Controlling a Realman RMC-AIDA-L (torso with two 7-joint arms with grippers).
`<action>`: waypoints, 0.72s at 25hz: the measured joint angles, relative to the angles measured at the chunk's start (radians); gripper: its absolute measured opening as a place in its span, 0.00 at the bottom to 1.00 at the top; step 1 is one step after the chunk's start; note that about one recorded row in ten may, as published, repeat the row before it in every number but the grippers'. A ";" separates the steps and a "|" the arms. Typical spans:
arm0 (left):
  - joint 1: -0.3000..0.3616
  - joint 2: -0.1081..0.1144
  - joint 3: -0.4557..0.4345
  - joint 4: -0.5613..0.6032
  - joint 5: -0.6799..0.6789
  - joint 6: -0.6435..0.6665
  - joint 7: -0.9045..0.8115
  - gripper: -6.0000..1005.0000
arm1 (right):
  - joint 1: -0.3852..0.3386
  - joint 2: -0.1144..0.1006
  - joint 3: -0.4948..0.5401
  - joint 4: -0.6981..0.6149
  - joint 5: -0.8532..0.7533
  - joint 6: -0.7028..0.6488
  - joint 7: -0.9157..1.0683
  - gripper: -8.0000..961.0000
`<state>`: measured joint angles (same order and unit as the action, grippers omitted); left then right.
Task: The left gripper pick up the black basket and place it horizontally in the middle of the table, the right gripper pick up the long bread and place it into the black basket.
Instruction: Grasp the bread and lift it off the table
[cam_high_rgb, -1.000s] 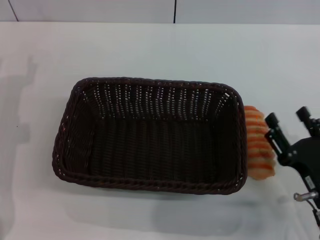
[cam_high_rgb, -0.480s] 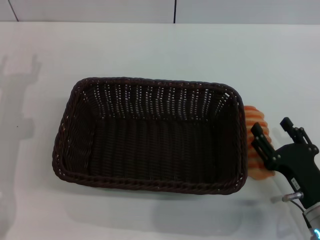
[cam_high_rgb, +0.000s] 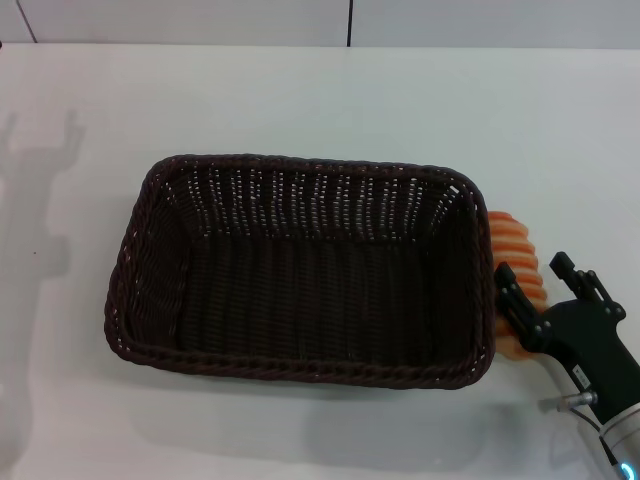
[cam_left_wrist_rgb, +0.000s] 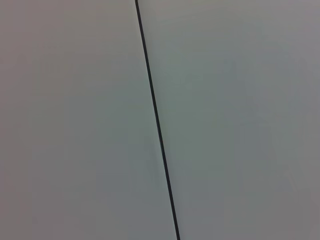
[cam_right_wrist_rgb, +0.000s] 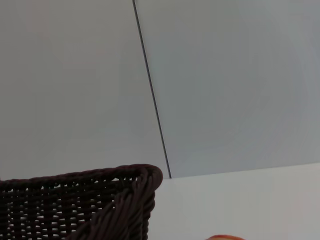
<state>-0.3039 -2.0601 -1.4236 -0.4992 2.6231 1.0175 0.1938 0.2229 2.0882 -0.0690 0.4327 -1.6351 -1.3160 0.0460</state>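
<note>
The black basket (cam_high_rgb: 300, 270) lies lengthwise across the middle of the white table (cam_high_rgb: 300, 100) and is empty. Its corner also shows in the right wrist view (cam_right_wrist_rgb: 100, 205). The long bread (cam_high_rgb: 512, 245), tan with orange ridges, lies on the table against the basket's right side. My right gripper (cam_high_rgb: 537, 276) is open at the bread's near end. One finger is over the loaf and the other is just to its right. A sliver of the bread shows in the right wrist view (cam_right_wrist_rgb: 225, 237). My left gripper is out of view.
A pale wall with a dark vertical seam (cam_high_rgb: 350, 22) stands behind the table; the left wrist view shows only that wall and seam (cam_left_wrist_rgb: 155, 120). An arm's shadow falls on the table's left edge (cam_high_rgb: 40, 170).
My right gripper has moved left and toward the table's front, coming down over the near end of the bread. The basket and bread have not moved.
</note>
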 joint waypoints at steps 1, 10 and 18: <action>0.000 0.000 0.000 0.001 0.000 0.000 -0.001 0.81 | 0.002 0.000 0.000 0.000 0.000 0.001 0.000 0.72; -0.003 0.000 0.002 0.002 0.000 -0.002 -0.001 0.81 | 0.032 -0.004 -0.001 0.011 0.000 0.063 0.000 0.72; -0.003 0.000 0.002 0.001 0.001 -0.004 -0.001 0.81 | 0.064 -0.007 -0.003 0.025 -0.002 0.118 0.000 0.66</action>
<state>-0.3068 -2.0601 -1.4219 -0.4979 2.6243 1.0138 0.1931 0.2869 2.0811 -0.0716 0.4573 -1.6371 -1.1978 0.0458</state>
